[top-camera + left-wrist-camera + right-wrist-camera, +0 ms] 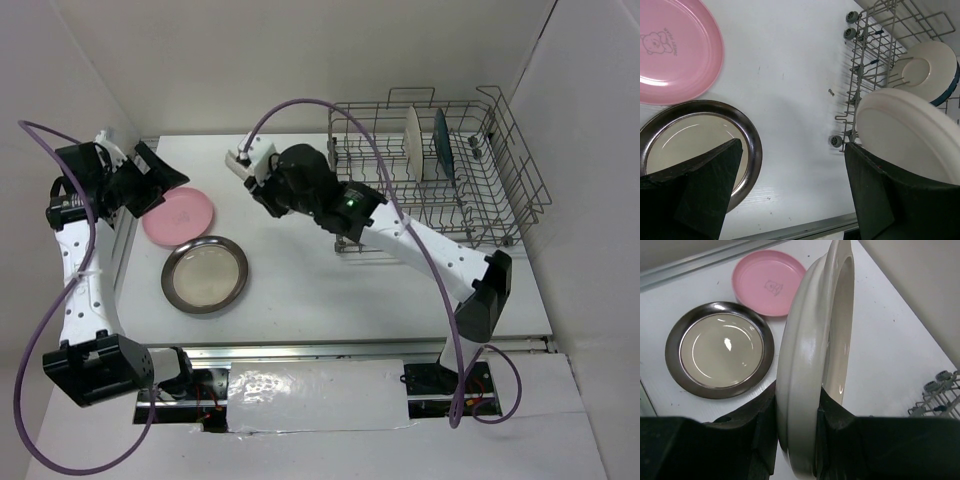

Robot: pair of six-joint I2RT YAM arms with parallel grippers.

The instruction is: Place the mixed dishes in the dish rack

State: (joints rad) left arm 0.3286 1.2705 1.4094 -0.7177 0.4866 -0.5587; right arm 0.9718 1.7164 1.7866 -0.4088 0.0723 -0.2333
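My right gripper [796,395] is shut on the rim of the pale grey plate [810,335], holding it on edge above the table, left of the dish rack [520,180]. That plate also shows in the left wrist view [910,130]. The rack holds the cream plate [413,145] and the dark teal plate [442,148] upright. The pink plate [178,215] and the brown-rimmed cream plate [205,272] lie flat at the left. My left gripper [165,180] is open and empty, raised over the far edge of the pink plate.
White walls close in the table at the back, left and right. The rack [865,60] stands on small wheels at the back right. The right arm [420,240] stretches across the rack's front left corner.
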